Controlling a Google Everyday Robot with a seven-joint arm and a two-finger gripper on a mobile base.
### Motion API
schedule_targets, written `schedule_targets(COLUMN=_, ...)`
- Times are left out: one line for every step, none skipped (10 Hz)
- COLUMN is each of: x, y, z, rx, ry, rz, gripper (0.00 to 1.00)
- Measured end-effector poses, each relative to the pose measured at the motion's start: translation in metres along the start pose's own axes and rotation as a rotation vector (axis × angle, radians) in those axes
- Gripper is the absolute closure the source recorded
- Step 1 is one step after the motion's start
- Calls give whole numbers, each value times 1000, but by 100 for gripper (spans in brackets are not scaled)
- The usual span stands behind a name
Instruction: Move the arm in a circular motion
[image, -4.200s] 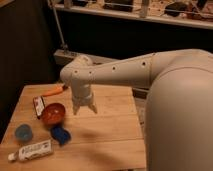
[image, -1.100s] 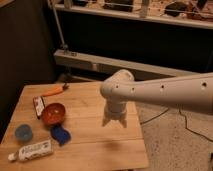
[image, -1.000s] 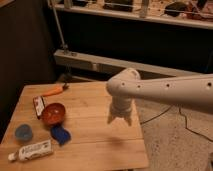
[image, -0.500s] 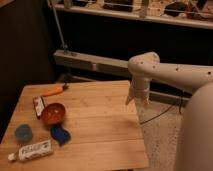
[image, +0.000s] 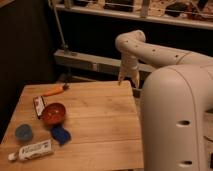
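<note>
One arm (image: 165, 52) stretches from the near right to the desk's (image: 100, 125) far right corner. Its hand (image: 127, 80) hangs pointing down just over that far edge, spread and holding nothing. I'd judge it partway round the circle, at the far-right stretch. Next comes a smooth curving sweep, staying above the red bowl (image: 53, 114) at left.
</note>
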Motion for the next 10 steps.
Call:
schedule_targets(x=4, y=29, z=-7, rx=3, ry=-1, rz=-41, gripper=35)
schedule_targets(x=8, y=58, z=-16, rx=13, ry=-10, rz=-86, gripper=35)
schedule_targets(x=13, y=83, z=-23, rx=28, ry=-16, rz=-130, gripper=35)
schedule_targets(x=26, y=115, z=-29, rx=42, ry=-15, rz=-193, gripper=35)
schedule_targets(x=45, y=148, z=-33, rx=48, ry=-5, rz=-264, gripper=35)
schedule_targets(x=63, y=172, z=-35, rx=59, ry=0, rz=-330, gripper=35)
schedule_targets(x=80, y=191, z=-36, rx=68, ry=4, rz=-391, gripper=35)
schedule_targets(x=116, y=219, z=-35, rx=94, ry=2, rz=-512, gripper=35)
schedule_targets(x=131, y=228, z=-35, rx=101, ry=-2, rz=-559, gripper=35)
schedule_targets(x=157, y=238, z=-34, rx=116, ry=-12, rz=-636, gripper=35)
